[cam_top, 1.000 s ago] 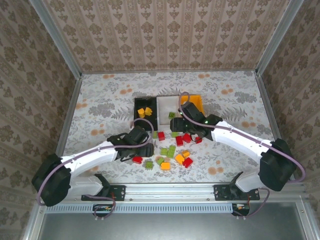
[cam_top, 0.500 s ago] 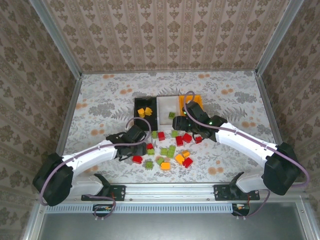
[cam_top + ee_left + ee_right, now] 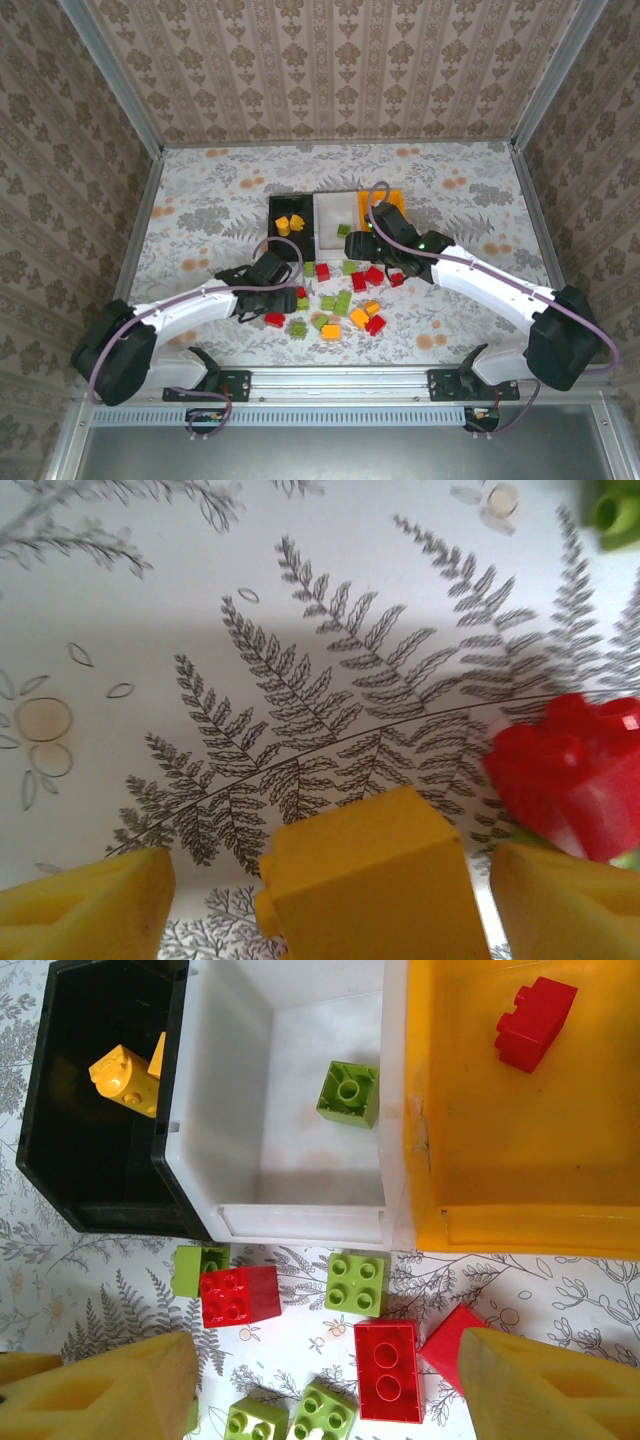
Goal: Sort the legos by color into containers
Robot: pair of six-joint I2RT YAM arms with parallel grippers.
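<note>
From above, the legos lie scattered on the patterned table just in front of the containers, with walls close on three sides. At your left wrist, the left pincer stands wide astride an orange-yellow brick, pads not touching. The brick looks light, rigid and slick, so squeeze its flat sides. At your right wrist, the right pincer gapes empty above more legos beside the containers.

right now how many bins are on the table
3, joined in a row: black bin at the left end, white bin in the middle, orange bin at the right end.
</note>
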